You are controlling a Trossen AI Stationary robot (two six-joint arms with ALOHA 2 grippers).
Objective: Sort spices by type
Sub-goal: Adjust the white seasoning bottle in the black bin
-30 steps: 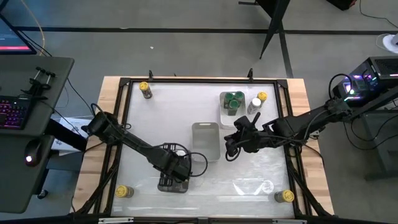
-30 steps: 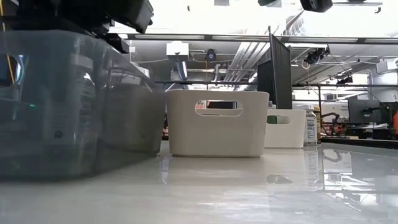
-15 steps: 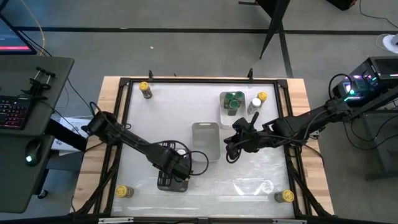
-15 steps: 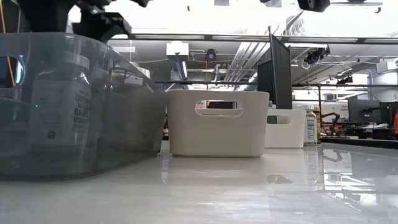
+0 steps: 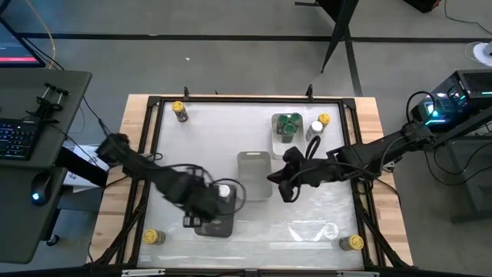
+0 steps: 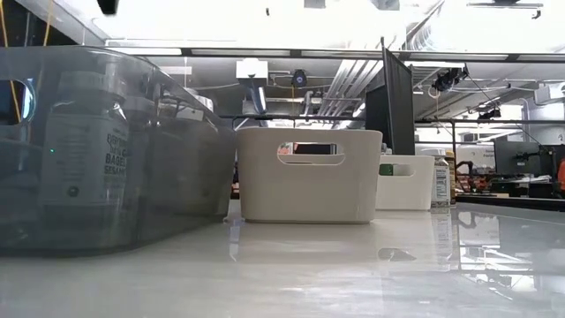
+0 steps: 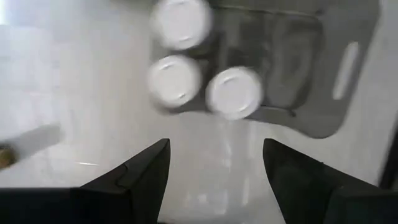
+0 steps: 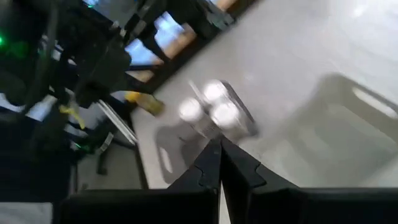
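The left tool point(image 7: 214, 165) stands wide and empty above the clear tray point(image 5: 214, 219) near the surface's front edge, where three white-lidded jars point(image 7: 186, 78) stand close together at one end; a second ago it was down inside that tray, so a white jar has evidently just been set there and let go, and one white-lidded jar still stands outside, beside the white tray. In the low view the arm that crowded the tray's top has gone, leaving a labelled jar point(image 6: 84, 163) plain behind the wall. Farther back, the right tool point(image 5: 283, 187), pinched shut on nothing, hangs beside the empty grey tray point(image 5: 254, 173) at mid-surface, shifted slightly toward it. Beyond, the green-lidded jars point(image 5: 289, 125) sit in the white tray point(image 5: 278, 145). Yellow-lidded jars point(image 5: 179, 111) remain scattered at the corners, so sorting is likely unfinished.
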